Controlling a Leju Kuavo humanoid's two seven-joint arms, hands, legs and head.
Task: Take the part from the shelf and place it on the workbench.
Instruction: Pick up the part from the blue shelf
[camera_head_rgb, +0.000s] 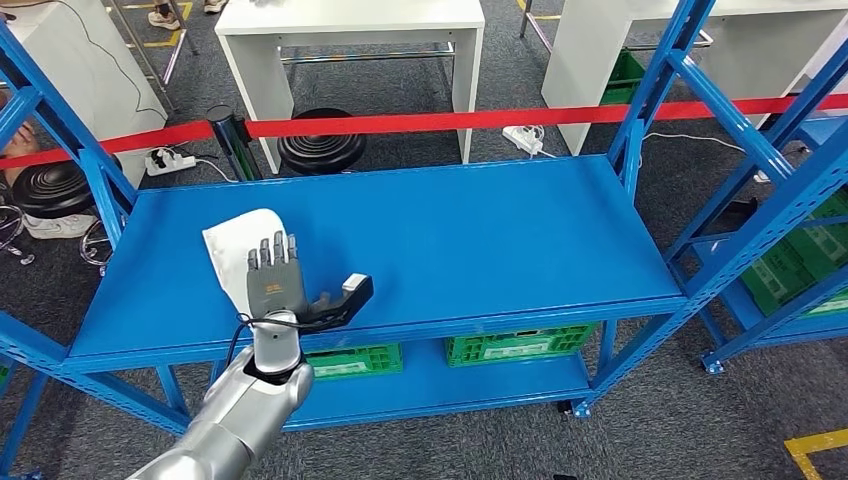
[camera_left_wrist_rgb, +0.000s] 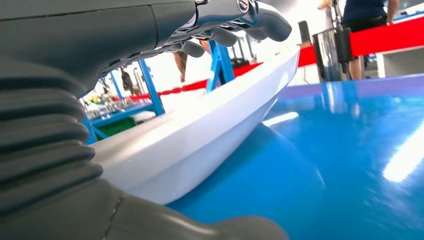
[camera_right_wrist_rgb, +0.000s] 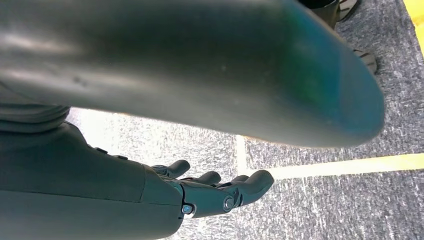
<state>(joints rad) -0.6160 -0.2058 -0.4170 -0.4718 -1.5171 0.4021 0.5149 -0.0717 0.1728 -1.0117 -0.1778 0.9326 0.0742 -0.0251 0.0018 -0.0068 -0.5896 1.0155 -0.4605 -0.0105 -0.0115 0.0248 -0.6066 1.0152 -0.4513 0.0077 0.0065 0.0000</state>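
Note:
The part (camera_head_rgb: 235, 240) is a flat white piece lying on the left of the blue shelf top (camera_head_rgb: 480, 230). My left hand (camera_head_rgb: 280, 285) is stretched over its near edge, fingers straight and pointing away from me, thumb stuck out to the right. In the left wrist view the part (camera_left_wrist_rgb: 200, 130) lies on the blue surface between the fingers (camera_left_wrist_rgb: 250, 15) above it and the thumb (camera_left_wrist_rgb: 200, 225) on the other side; no grip shows. My right hand (camera_right_wrist_rgb: 210, 192) hangs over grey carpet, fingers loosely apart and holding nothing.
Green crates (camera_head_rgb: 515, 345) sit on the lower shelf. A red barrier tape (camera_head_rgb: 450, 120) runs behind the shelf, with white tables (camera_head_rgb: 350, 20) and black stools (camera_head_rgb: 320, 150) beyond. Another blue rack (camera_head_rgb: 790, 180) stands at the right. A person's shoes show at far left.

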